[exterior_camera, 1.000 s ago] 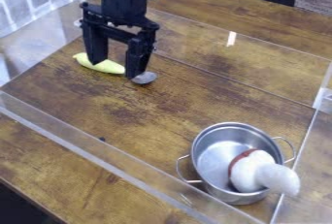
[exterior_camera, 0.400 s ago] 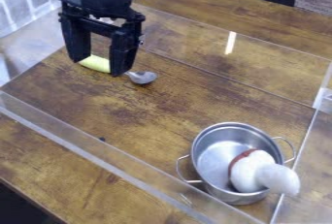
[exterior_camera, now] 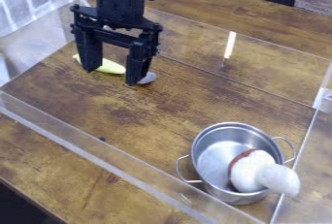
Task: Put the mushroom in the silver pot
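Camera view, the only one supplied: we found the gripper (exterior_camera: pixel 115 69) at about ten o'clock in the frame, hanging from a black arm and pointing down at the wooden table (exterior_camera: pixel 91 184). Its two dark fingers (exterior_camera: pixel 87 53) stood wide apart, and nothing lay between them; we recorded it as empty.

Behind and just below the fingers lay the yellow-handled spoon (exterior_camera: pixel 135 74), its yellow handle showing between the fingers and its metal bowl resting on the wood just right of the right-hand finger. We could not tell whether either finger touched it.

The silver pot (exterior_camera: pixel 208 146) stood upright at about five o'clock, well apart from the gripper, with one loop handle visible on its lower left side. The mushroom (exterior_camera: pixel 255 173) lay in the pot on its side: the white cap sat low inside the bowl, and the white stem leaned out over the rim toward four o'clock, its end projecting past the pot's edge.

A clear plastic barrier (exterior_camera: pixel 97 136) ran diagonally across the table from nine o'clock toward six o'clock, with the pot and the gripper both on its far side. A second clear wall rose at the right edge, close beside the pot.
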`<state>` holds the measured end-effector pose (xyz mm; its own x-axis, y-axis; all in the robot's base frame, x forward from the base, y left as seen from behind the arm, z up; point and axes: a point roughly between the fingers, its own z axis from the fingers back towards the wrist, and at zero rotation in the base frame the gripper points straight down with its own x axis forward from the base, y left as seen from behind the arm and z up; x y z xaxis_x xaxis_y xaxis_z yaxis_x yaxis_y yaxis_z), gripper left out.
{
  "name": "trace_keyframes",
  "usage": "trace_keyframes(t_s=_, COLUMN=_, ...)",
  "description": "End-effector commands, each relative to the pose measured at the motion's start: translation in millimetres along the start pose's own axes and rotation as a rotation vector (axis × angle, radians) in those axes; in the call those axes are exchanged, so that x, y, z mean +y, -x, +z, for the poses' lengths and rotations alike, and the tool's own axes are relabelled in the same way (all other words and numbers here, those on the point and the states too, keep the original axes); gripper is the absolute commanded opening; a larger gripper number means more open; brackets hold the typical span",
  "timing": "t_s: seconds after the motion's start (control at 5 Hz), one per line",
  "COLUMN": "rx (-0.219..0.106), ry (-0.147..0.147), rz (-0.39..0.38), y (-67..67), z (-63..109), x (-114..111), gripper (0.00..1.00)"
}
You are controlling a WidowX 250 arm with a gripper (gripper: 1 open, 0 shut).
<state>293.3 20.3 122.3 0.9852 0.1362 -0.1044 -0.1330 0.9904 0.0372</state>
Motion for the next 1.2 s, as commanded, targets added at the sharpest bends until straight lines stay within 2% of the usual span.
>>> trace_keyframes(t_s=0.0, rx=-0.042, ry=-0.016, rz=-0.028, y=-0.3, z=12.0, x=-3, gripper=1.00)
trace_keyframes(t_s=0.4, rx=-0.053, ry=-0.020, rz=0.000, y=-14.2, z=-0.1, x=-7, gripper=1.00)
trace_keyframes(t_s=0.8, rx=-0.071, ry=-0.027, rz=0.004, y=-11.2, z=-6.3, x=3, gripper=1.00)
trace_keyframes(t_s=1.0, rx=-0.080, ry=-0.019, rz=-0.022, y=-11.1, z=-2.8, x=3, gripper=1.00)
